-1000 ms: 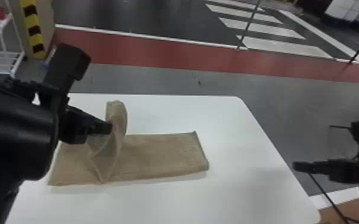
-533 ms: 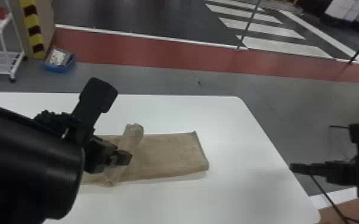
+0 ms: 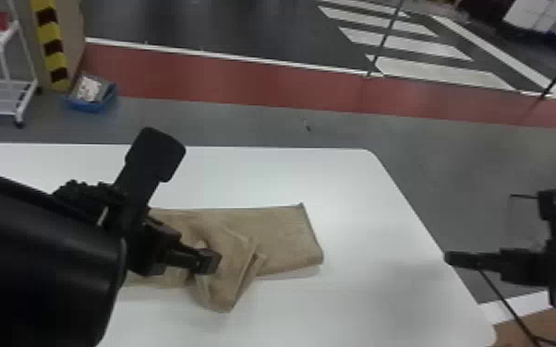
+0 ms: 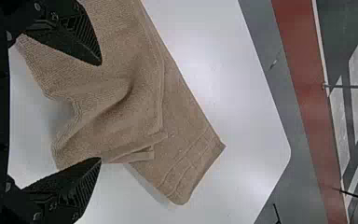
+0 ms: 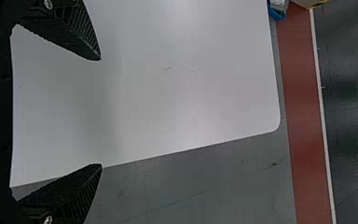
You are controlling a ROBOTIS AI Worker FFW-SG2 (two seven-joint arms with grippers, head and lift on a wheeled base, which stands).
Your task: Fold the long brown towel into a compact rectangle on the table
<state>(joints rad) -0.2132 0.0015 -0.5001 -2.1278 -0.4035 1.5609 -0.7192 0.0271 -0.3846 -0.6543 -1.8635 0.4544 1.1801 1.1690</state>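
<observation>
Well, the floor ran gray and red beyond my white table. Across that top lay the brown towel, flat at its right end and rumpled into a loose flap around its middle. I had the left gripper at the rumple, fingers spread wide; whether they touched cloth, I couldn't tell. My right gripper was by the table's right edge, gaping too. The flap's small corner pointed rightward.
</observation>
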